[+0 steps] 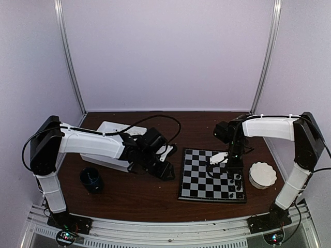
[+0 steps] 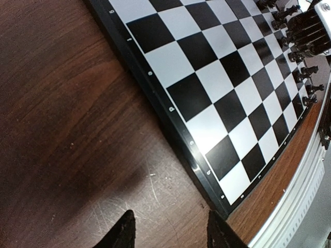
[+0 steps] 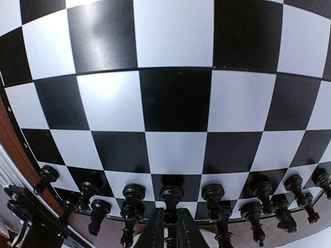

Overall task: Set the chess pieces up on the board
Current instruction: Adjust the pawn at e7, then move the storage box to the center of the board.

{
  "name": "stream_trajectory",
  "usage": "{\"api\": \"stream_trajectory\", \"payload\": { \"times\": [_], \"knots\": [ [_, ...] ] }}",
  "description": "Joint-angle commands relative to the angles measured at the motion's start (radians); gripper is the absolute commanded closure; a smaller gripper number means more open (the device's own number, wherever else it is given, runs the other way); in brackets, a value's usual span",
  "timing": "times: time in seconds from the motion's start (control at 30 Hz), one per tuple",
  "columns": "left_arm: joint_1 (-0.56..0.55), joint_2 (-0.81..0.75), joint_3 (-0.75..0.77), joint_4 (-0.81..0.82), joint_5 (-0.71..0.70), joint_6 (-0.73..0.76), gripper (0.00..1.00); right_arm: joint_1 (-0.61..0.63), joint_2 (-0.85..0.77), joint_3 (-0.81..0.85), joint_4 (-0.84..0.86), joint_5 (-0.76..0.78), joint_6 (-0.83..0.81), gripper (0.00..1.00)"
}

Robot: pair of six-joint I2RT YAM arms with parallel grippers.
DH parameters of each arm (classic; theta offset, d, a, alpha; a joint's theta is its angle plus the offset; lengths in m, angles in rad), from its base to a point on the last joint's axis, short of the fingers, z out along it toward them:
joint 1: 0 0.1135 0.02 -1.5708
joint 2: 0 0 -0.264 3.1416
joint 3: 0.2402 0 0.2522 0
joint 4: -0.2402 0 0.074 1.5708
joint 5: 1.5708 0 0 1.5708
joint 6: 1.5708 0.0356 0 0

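Observation:
The board (image 1: pixel 204 175) lies flat on the brown table, right of centre. Several black chess pieces (image 1: pixel 238 183) stand in two rows along its right edge; the rest of its squares are bare. My right gripper (image 3: pixel 171 219) hangs over that edge, shut on the head of a black pawn (image 3: pixel 171 195) that stands on the board (image 3: pixel 176 98) in the inner row. In the top view the right gripper (image 1: pixel 229 164) is above the right-hand files. My left gripper (image 2: pixel 170 232) is open and empty, low over the bare table just off the board's (image 2: pixel 222 77) left rim.
A white compartmented tray (image 1: pixel 111 139) sits at the back left under the left arm. A dark blue cup (image 1: pixel 92 179) stands near the front left. A white scalloped bowl (image 1: pixel 262 174) sits right of the board. The table's metal front rail (image 2: pixel 289 206) runs close to the board's corner.

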Motion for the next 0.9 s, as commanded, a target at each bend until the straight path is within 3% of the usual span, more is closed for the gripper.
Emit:
{"api": "stream_trajectory", "payload": {
  "times": [0.0, 0.3, 0.4, 0.57, 0.87],
  "knots": [
    [0.008, 0.001, -0.003, 0.031, 0.01, -0.005, 0.52, 0.009, 0.015, 0.018, -0.001, -0.005, 0.01, 0.87],
    [0.01, -0.02, 0.051, -0.037, -0.018, 0.031, 0.52, 0.009, -0.035, 0.062, -0.047, -0.019, 0.024, 0.8],
    [0.023, -0.056, 0.096, -0.102, -0.1, 0.074, 0.52, 0.008, -0.087, 0.118, -0.087, -0.058, 0.046, 0.79],
    [0.088, -0.029, 0.259, -0.302, -0.355, 0.104, 0.51, -0.001, -0.188, 0.125, -0.061, -0.131, 0.097, 0.76],
    [0.234, 0.081, 0.432, -0.48, -0.485, 0.094, 0.48, -0.038, -0.32, -0.012, 0.078, -0.22, 0.195, 0.74]
  ]
}}
